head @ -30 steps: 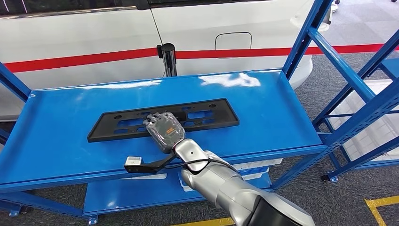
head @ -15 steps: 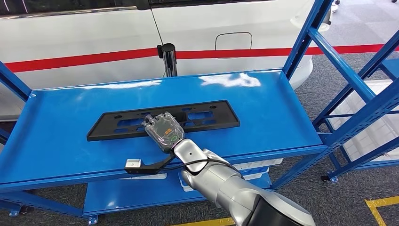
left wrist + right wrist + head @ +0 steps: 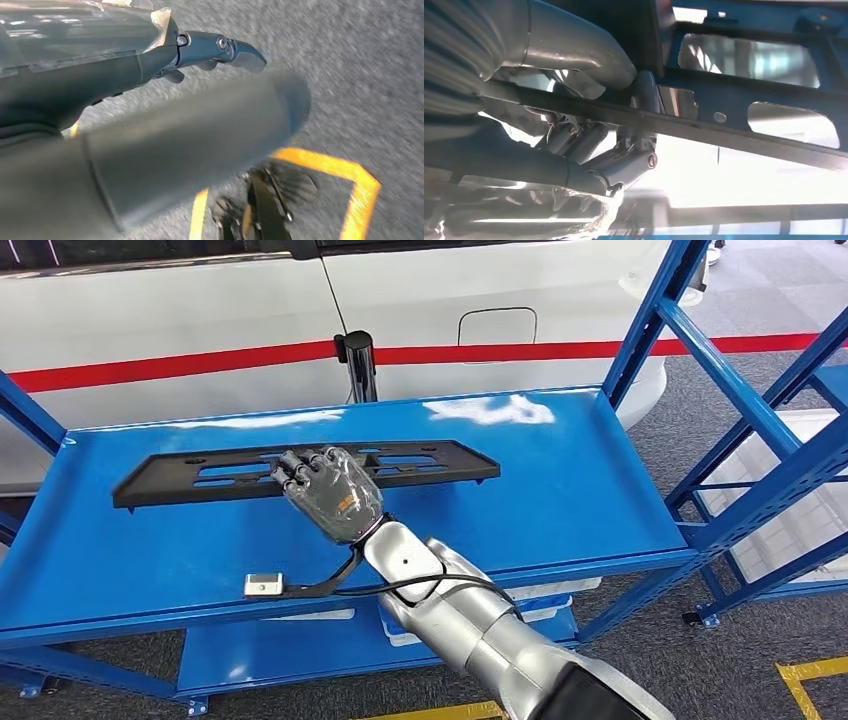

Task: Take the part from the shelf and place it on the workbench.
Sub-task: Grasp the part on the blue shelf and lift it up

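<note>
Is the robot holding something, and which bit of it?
Yes. The right robot hand grips the long black plastic frame by its near long edge, about midway along.

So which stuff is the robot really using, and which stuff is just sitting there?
For the job:
- black plastic part, long and flat with cut-outs
- right robot hand, gripping the part
- blue shelf under the part

Just there:
- white car behind a red barrier belt
- yellow floor lines
- left robot hand, hanging above the floor

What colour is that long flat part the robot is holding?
Black; the part, held by the right hand, shows best in the head view.
</note>
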### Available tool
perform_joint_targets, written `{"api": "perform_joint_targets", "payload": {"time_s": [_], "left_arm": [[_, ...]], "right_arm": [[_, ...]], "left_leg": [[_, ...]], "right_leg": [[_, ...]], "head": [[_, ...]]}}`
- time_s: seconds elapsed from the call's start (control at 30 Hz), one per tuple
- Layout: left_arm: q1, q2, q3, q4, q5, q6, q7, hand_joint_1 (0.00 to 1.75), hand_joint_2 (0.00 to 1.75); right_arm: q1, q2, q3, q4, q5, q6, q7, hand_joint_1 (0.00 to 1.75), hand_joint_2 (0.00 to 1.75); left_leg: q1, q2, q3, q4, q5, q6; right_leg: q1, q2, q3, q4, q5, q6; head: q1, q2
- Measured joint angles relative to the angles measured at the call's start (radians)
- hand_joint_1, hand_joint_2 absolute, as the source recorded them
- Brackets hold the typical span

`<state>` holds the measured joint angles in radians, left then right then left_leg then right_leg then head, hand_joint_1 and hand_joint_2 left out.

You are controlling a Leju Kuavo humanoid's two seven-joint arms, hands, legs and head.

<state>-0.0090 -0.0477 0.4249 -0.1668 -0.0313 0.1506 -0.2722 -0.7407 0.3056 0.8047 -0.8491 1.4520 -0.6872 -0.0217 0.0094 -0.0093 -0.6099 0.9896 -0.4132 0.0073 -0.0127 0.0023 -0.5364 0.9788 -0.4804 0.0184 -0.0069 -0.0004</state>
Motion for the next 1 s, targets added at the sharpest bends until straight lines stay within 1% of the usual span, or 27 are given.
{"api": "perform_joint_targets", "payload": {"time_s": [0.1,0.23,0.3,0.4,0.6,0.8,0.87,0.93,1.0], "left_arm": [[0.002,0.003,0.01,0.003,0.007,-0.054,-0.021,0.0,1.75],[0.004,0.008,0.016,0.003,0.008,-0.119,-0.051,0.0,1.75],[0.005,0.011,0.016,0.003,0.008,-0.14,-0.06,0.0,1.75],[0.005,0.013,0.017,0.003,0.007,-0.153,-0.07,0.0,1.75],[0.004,0.015,0.016,0.003,-0.01,-0.17,-0.109,0.0,1.75],[-0.001,0.014,0.017,0.003,0.003,-0.134,-0.063,0.0,1.75],[-0.002,0.014,0.022,0.003,0.009,-0.131,-0.043,0.0,1.75],[-0.004,0.012,0.029,0.003,0.015,-0.119,-0.022,0.0,1.75],[-0.006,0.01,0.032,0.003,0.02,-0.101,-0.005,0.0,1.75]], "right_arm": [[0.047,0.006,-0.101,-0.182,-0.001,-0.003,-0.088,1.75,1.75],[0.093,0.021,-0.205,-0.373,-0.04,-0.004,-0.201,1.75,1.75],[0.11,0.029,-0.248,-0.45,-0.053,-0.004,-0.24,1.75,1.75],[0.123,0.032,-0.285,-0.522,-0.061,-0.005,-0.255,1.75,1.75],[0.139,0.032,-0.329,-0.613,-0.103,-0.005,-0.278,1.75,1.75],[0.142,0.031,-0.338,-0.645,-0.157,-0.005,-0.284,1.75,1.75],[0.147,0.031,-0.34,-0.644,-0.217,-0.004,-0.287,1.75,1.75],[0.149,0.027,-0.335,-0.641,-0.331,0.0,-0.275,1.75,1.75],[0.149,0.014,-0.314,-0.638,-0.473,0.011,-0.253,1.75,1.75]], "left_leg": [[0.0,0.0,-0.001,0.0,0.0,0.0],[0.0,0.0,0.0,0.0,0.0,0.0],[0.0,0.0,0.0,0.0,0.0,0.0],[0.0,0.0,0.001,0.0,0.0,0.0],[0.0,0.0,0.001,0.0,0.0,0.0],[0.0,0.0,0.001,0.0,0.0,0.0],[0.0,0.0,0.001,0.0,0.0,0.0],[0.0,0.0,0.0,0.0,0.0,0.0],[0.0,0.0,0.0,0.0,0.0,0.0]], "right_leg": [[0.0,0.0,-0.001,0.0,0.0,0.0],[0.0,0.0,0.0,0.0,-0.002,0.002],[0.0,0.0,0.0,0.0,-0.001,0.002],[0.0,0.0,0.001,0.0,-0.001,0.002],[0.0,0.0,0.001,0.0,-0.001,0.003],[0.0,0.0,0.0,0.0,-0.001,0.003],[0.0,0.0,0.001,0.0,-0.002,0.003],[0.0,0.0,0.001,0.0,-0.002,0.003],[0.0,0.0,0.001,0.0,-0.002,0.003]], "head": [[0.0,0.0],[0.0,0.0],[0.0,0.0],[0.0,0.0],[0.0,0.0],[0.0,0.0],[0.0,0.0],[0.0,0.0],[0.0,0.0]]}}
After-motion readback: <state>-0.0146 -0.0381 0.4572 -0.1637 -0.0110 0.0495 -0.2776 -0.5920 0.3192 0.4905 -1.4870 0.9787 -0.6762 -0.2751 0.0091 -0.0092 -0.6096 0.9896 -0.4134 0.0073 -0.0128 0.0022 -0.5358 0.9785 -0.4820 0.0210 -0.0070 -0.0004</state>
